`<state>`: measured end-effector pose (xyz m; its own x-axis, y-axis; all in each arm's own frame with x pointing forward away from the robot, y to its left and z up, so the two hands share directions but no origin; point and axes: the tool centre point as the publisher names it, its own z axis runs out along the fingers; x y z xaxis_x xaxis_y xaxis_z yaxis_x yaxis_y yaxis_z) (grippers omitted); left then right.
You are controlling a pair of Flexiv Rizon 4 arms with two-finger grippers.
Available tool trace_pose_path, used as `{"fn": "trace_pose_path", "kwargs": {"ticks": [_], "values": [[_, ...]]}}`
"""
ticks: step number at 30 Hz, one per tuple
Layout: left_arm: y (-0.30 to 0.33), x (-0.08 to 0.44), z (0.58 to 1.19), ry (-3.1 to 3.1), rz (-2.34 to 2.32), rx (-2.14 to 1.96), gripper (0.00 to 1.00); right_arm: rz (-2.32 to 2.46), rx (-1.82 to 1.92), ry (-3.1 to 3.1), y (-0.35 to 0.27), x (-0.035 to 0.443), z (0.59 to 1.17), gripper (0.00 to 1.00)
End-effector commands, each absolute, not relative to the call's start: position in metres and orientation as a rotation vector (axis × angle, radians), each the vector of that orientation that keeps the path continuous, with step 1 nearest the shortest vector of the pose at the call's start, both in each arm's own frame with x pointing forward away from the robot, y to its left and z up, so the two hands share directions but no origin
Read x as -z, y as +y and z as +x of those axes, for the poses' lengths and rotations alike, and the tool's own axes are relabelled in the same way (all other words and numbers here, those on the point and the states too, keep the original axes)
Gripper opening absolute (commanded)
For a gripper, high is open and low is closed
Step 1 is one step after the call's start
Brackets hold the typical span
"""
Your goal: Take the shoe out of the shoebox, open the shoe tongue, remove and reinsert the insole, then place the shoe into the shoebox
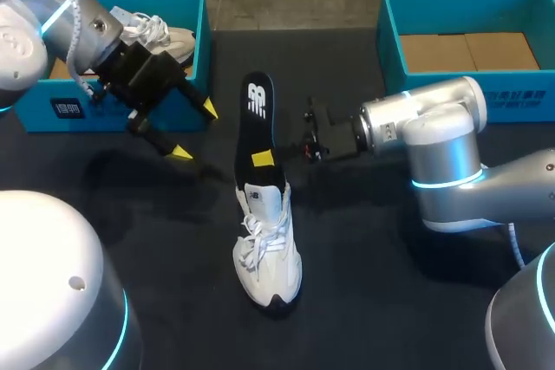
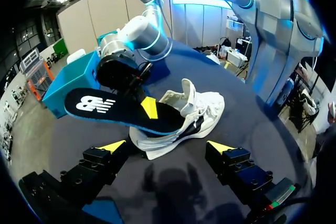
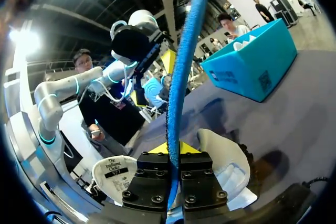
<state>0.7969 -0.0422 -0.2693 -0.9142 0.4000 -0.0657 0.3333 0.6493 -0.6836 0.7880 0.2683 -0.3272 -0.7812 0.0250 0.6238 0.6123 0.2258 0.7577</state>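
A white shoe [image 1: 269, 249] lies on the black table, toe toward the front edge. Its black, blue-edged insole [image 1: 257, 123] slants up out of the heel opening toward the back. My right gripper [image 1: 263, 159] reaches in from the right and is shut on the insole's middle. In the right wrist view the insole [image 3: 184, 66] stands edge-on, pinched in the right gripper [image 3: 175, 153], above the shoe [image 3: 226, 163]. My left gripper [image 1: 194, 131] hovers open to the left of the insole, holding nothing. In the left wrist view the shoe [image 2: 197, 111] and insole [image 2: 115, 108] lie ahead of the left gripper [image 2: 167, 146].
A blue shoebox [image 1: 205, 36] at the back left holds another white shoe [image 1: 165, 36]. A second blue box [image 1: 388, 32] at the back right has cardboard in its bottom. Bare black tabletop surrounds the shoe.
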Motion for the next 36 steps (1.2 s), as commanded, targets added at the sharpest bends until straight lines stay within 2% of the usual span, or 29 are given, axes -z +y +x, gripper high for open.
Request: {"fn": "trace_pose_path", "kwargs": {"ticks": [1, 33, 35, 36], "values": [[-0.044, 0.27, 0.798, -2.766, -0.62, -1.109, 1.0, -0.588, 1.574, -2.017, 0.273, 0.332, 0.785, 0.0], [-0.053, 0.289, 0.792, -2.712, -0.624, -1.111, 1.0, -0.665, 1.413, -2.024, 0.27, 0.333, 0.763, 0.0], [-0.053, 0.289, 0.792, -2.709, -0.623, -1.118, 1.0, -0.669, 1.405, -2.034, 0.269, 0.33, 0.764, 0.11], [-0.053, 0.289, 0.792, -2.708, -0.623, -1.118, 1.0, -0.67, 1.408, -2.039, 0.268, 0.329, 0.764, 0.14]]}}
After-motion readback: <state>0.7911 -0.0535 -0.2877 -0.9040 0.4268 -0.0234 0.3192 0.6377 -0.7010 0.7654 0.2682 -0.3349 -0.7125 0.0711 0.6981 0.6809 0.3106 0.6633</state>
